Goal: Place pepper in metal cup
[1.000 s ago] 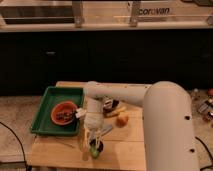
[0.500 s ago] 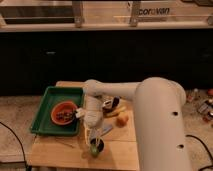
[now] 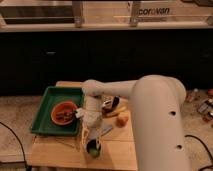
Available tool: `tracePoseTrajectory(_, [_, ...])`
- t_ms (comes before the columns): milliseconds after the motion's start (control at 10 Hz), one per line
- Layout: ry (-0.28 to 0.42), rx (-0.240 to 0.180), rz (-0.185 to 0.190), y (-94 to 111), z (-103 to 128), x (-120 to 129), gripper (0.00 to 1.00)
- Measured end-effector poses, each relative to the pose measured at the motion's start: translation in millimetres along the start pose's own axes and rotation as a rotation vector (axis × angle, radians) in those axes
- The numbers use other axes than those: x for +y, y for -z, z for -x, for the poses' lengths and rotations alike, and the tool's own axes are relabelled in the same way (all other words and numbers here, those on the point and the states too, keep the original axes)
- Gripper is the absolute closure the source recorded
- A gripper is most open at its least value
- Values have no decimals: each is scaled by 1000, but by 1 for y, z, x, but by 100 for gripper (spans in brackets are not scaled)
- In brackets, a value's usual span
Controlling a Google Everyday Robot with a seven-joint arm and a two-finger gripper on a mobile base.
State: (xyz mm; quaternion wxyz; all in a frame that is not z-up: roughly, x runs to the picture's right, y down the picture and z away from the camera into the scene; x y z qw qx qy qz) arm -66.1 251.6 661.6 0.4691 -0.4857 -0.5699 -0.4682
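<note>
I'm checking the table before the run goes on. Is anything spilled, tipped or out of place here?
Nothing stands out. The pincer hangs low over the front of the wooden table, with something green at its tip, likely the pepper. The orange bowl sits upright in the green tray, and the round yellow-orange fruit rests on the table.

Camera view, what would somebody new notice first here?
The big white robot arm fills the right half, bending down over the wooden table. Its gripper hangs at the table's front edge with the green pepper at its tip. To the left, a green tray holds an orange bowl.
</note>
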Motion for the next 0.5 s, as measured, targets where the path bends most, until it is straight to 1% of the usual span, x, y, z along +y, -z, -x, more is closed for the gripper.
tracePoseTrajectory(300, [10, 5, -7, 0, 3, -2, 20])
tracePoseTrajectory(500, [16, 35, -7, 6, 7, -4, 20])
